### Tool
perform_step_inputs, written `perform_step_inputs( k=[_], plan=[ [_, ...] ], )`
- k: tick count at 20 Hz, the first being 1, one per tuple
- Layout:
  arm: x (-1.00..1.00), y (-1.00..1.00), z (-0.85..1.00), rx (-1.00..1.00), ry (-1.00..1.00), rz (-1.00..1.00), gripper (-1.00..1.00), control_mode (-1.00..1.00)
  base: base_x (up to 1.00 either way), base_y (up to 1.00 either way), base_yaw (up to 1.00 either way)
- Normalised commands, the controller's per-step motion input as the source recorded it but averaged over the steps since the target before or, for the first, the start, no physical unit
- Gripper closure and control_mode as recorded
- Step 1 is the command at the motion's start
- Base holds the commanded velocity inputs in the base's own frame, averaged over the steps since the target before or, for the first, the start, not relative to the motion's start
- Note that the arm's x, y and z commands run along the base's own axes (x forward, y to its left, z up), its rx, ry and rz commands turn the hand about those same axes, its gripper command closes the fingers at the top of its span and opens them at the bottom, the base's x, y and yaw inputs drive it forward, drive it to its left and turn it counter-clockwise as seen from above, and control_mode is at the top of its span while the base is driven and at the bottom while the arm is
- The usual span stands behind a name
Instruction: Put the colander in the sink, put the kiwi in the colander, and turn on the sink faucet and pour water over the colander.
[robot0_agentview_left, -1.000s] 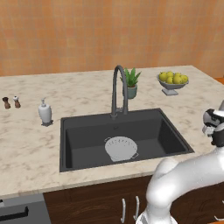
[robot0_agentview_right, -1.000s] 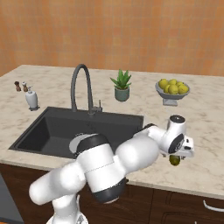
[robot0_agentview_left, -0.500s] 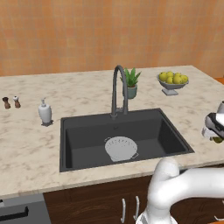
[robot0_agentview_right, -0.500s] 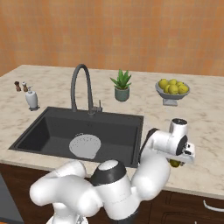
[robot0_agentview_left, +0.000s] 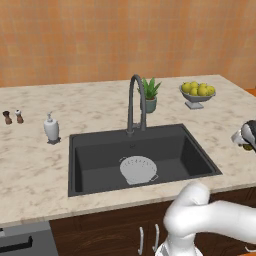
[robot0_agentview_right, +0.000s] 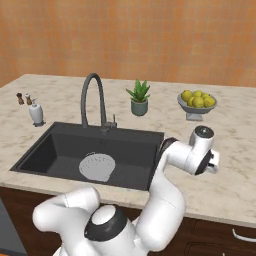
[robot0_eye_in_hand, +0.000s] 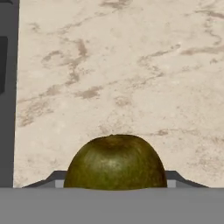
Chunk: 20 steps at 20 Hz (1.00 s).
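Kiwi (robot0_eye_in_hand: 115, 162) is sitting right between the gripper (robot0_agentview_left: 245, 142) fingers, which look clamped on it, over the marble counter (robot0_agentview_left: 30, 165) just right of the sink (robot0_agentview_left: 100, 167). Colander (robot0_agentview_left: 138, 169) is already down in the basin, under the faucet (robot0_agentview_left: 135, 102). Lemon bowl (robot0_agentview_left: 196, 93) sits farther back.

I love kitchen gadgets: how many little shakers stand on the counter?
2: a dark shaker and a light-topped shaker stand side by side at the counter's far left, beyond the soap dispenser.
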Motion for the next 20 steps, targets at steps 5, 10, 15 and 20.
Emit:
perform_step_inputs(
  k=[5,10,15,20],
  plan=[
    [0.06,0.94,0.34,-0.07,-0.12,0.58,1.0,-1.0,0.0,0.0,0.0],
    [0.16,0.82,0.37,-0.06,0.17,0.61,1.0,-1.0,0.0,0.0,0.0],
    [0.33,0.77,0.21,-0.07,0.17,0.43,1.0,-1.0,0.0,0.0,0.0],
    [0.0,0.32,0.0,0.0,-0.3,0.22,1.0,-1.0,0.0,0.0,0.0]
  ],
)
